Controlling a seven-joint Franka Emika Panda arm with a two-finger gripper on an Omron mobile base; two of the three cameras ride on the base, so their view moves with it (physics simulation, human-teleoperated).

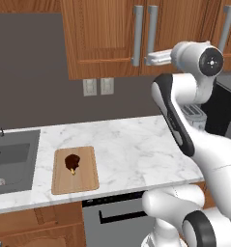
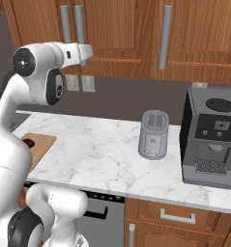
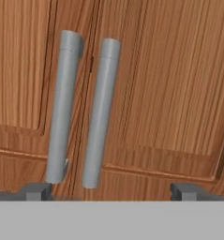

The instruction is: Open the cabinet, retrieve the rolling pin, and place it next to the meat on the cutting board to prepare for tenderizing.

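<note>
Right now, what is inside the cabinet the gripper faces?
Cannot be seen: both doors of the cabinet are shut, so its contents are hidden. Visible are the two grey bar handles, side by side, with the open gripper in front of them.

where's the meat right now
In the left base view the meat lies on the cutting board, toward its upper left, on the marble counter just right of the sink.

Meat on cutting board
</note>
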